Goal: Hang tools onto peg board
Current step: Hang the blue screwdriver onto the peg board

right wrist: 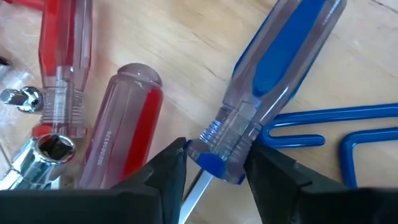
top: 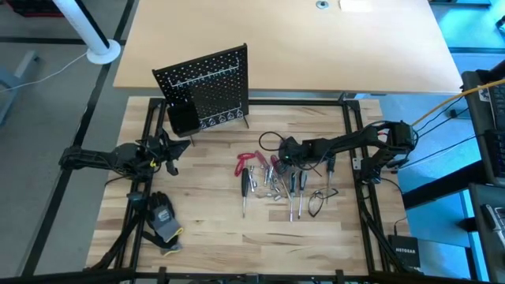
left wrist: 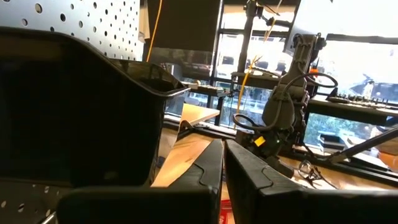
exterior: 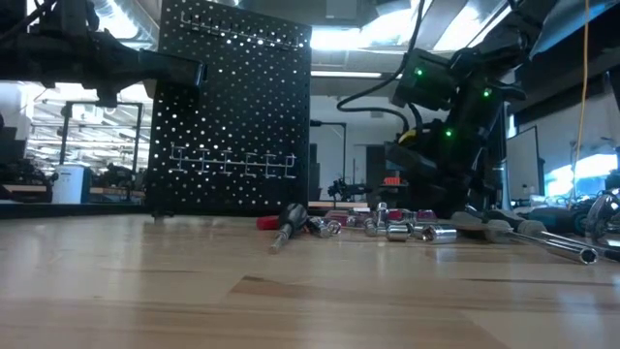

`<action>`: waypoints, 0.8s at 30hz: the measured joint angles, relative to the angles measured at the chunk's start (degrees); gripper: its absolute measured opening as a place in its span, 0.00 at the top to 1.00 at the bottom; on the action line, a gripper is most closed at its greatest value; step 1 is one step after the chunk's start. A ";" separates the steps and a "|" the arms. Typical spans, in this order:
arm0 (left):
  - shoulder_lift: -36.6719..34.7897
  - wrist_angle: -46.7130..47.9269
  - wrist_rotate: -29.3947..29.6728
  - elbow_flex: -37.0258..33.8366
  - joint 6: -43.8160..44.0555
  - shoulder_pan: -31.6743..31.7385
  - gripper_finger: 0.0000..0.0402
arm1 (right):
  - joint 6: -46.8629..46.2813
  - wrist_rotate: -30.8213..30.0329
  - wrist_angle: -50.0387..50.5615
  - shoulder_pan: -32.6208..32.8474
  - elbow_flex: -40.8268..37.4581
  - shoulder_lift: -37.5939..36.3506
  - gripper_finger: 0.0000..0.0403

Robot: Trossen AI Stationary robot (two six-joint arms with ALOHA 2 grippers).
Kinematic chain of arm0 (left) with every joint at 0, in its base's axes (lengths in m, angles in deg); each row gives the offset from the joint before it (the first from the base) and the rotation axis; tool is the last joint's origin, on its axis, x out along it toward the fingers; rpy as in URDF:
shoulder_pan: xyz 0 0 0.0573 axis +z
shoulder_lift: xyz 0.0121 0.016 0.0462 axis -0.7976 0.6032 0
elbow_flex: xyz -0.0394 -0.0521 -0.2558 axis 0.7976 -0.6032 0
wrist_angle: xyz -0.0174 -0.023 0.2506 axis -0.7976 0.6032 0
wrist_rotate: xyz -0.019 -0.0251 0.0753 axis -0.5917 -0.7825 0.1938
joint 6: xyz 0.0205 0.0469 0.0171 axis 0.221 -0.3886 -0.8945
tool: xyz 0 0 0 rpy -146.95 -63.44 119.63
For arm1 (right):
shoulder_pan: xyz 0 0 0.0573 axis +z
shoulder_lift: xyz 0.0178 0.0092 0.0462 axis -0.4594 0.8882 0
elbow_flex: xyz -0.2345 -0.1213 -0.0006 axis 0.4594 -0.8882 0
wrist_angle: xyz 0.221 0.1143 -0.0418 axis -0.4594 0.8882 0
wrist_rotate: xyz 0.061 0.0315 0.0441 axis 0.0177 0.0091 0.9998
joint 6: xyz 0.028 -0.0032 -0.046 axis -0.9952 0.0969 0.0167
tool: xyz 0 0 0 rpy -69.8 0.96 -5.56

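Right wrist view: right gripper [right wrist: 214, 168], partly open, straddles the blue-handled screwdriver [right wrist: 273, 74] without clamping it.

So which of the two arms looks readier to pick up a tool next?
The right gripper: its fingers straddle the blue-handled screwdriver in the tool pile. The left gripper waits near the peg board.

Robotics lab or workshop: wooden table [top: 197, 237] in a metal frame, computer monitors [exterior: 528, 160], cabling, big windows [left wrist: 348, 68] behind.

Bright ceiling lights, backlit low view, blurred wrist foregrounds
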 joint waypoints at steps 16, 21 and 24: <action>0.00 -0.04 0.00 -0.02 0.15 0.00 0.99 | 1.19 -2.17 -0.07 0.00 -0.17 -0.31 0.71; -0.02 -0.81 0.00 -0.02 0.46 0.00 0.99 | 2.68 -4.53 0.88 -0.24 -0.39 -3.53 0.72; 0.00 -0.76 0.00 -0.02 1.23 0.00 0.99 | 3.97 -4.76 0.75 -0.19 -0.35 -6.08 0.72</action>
